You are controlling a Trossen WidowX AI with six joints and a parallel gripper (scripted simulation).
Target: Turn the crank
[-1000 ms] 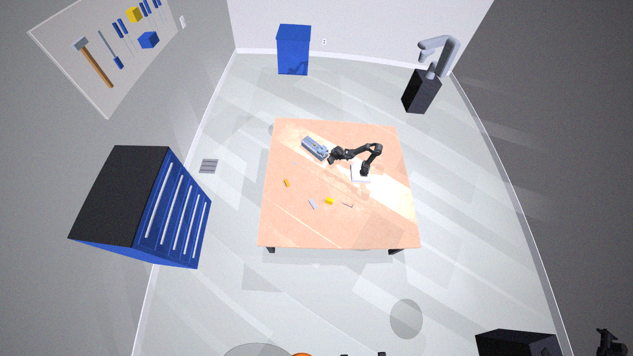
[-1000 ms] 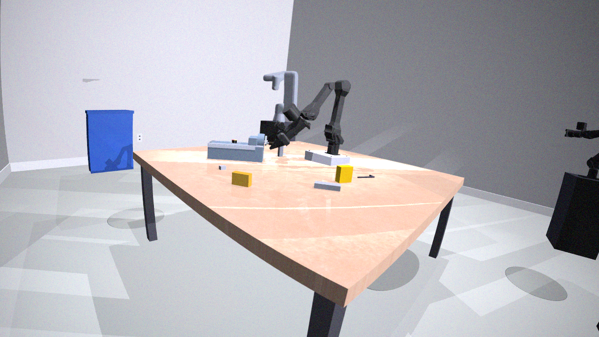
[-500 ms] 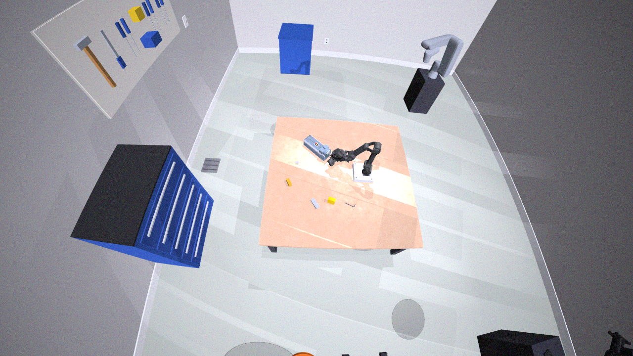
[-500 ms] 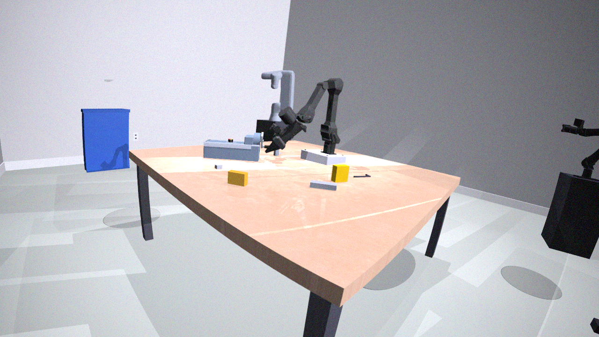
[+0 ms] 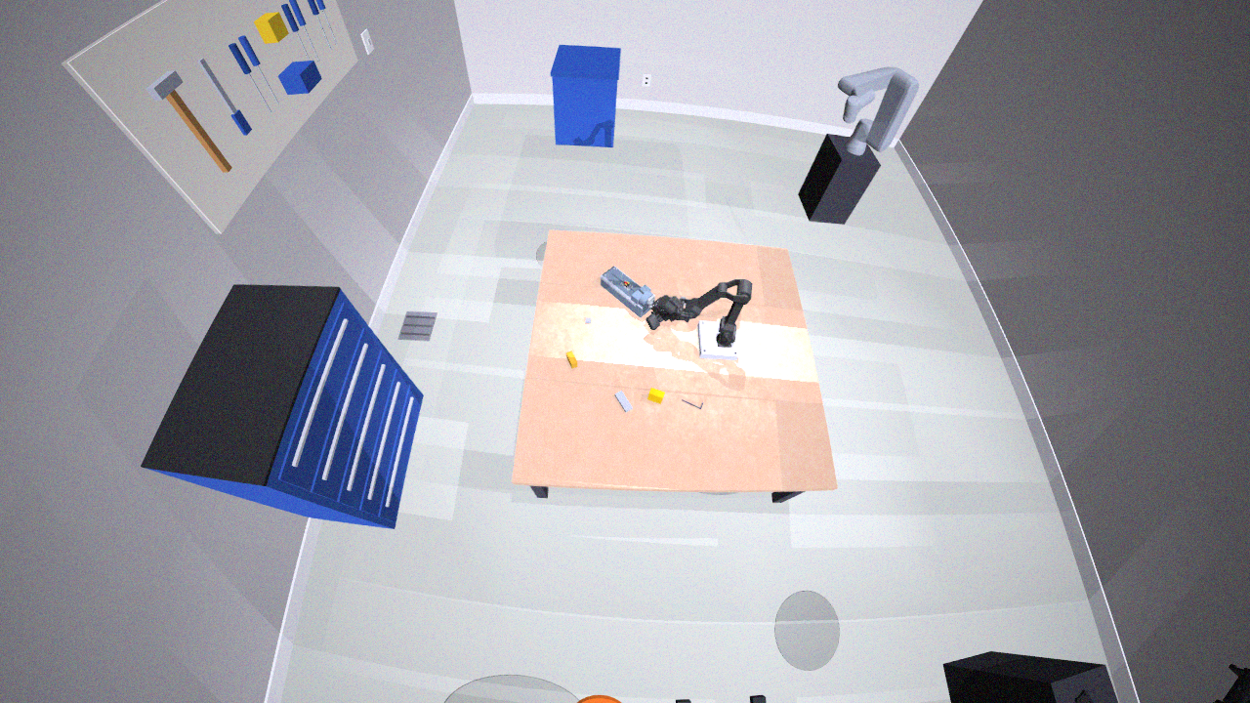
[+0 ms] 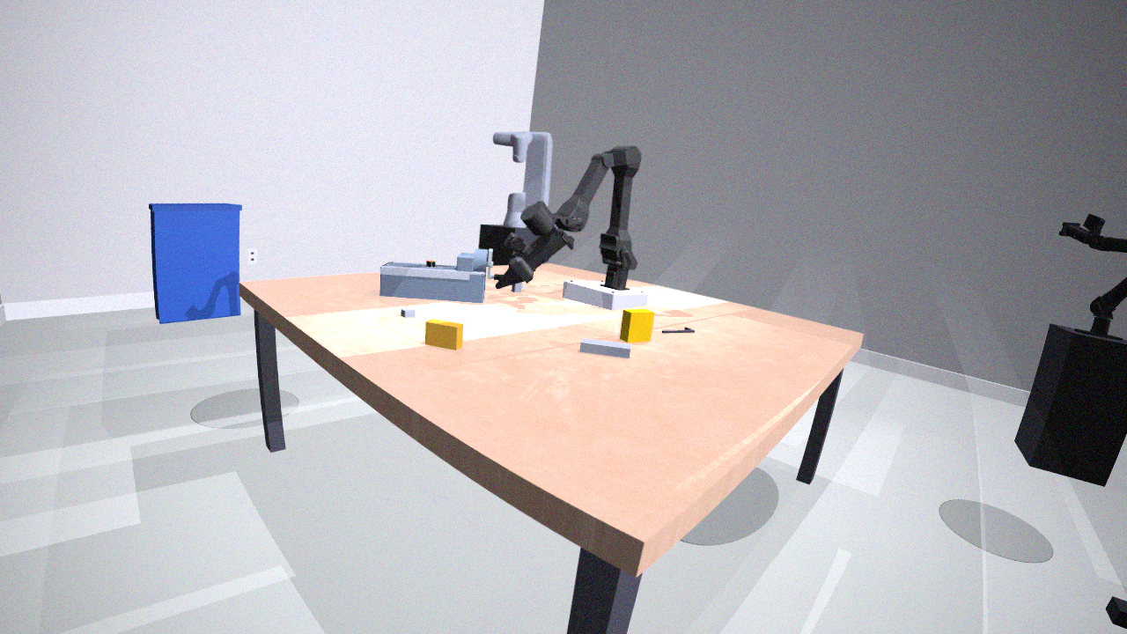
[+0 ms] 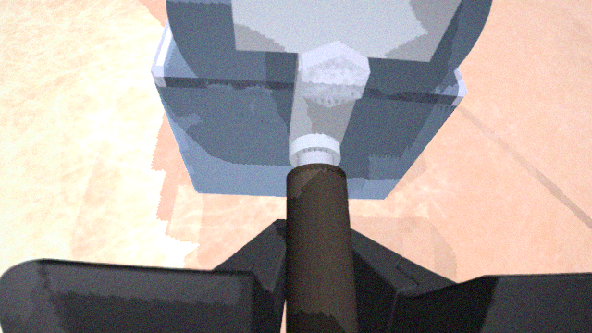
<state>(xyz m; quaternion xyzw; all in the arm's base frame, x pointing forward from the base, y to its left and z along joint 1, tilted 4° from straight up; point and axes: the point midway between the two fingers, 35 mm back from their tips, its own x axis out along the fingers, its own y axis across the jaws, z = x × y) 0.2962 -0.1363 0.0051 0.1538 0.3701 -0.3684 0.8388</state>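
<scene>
The blue-grey machine (image 5: 631,301) (image 6: 433,285) (image 7: 222,116) stands near the table's back left. Its light grey crank arm (image 7: 324,116) runs from the hexagonal hub nut (image 7: 336,69) down to the dark brown handle (image 7: 318,217) in the wrist view. A pale plate (image 7: 342,25) lies above the nut there. My gripper (image 7: 306,233) (image 6: 497,281) is shut on the handle, a finger on each side. On the machine's top, a small dark and orange part (image 5: 625,284) (image 6: 430,263) shows. The red pointer and brass zero marks are too small to read and lie outside the wrist view.
Yellow blocks (image 5: 571,359) (image 6: 443,334) (image 5: 656,395) (image 6: 637,325), a grey bar (image 5: 622,401) (image 6: 605,348), a dark hooked tool (image 5: 691,403) (image 6: 677,331) and a small grey cube (image 5: 587,320) (image 6: 407,313) lie on the table. The arm's white base (image 5: 718,351) (image 6: 629,300) stands right of the machine.
</scene>
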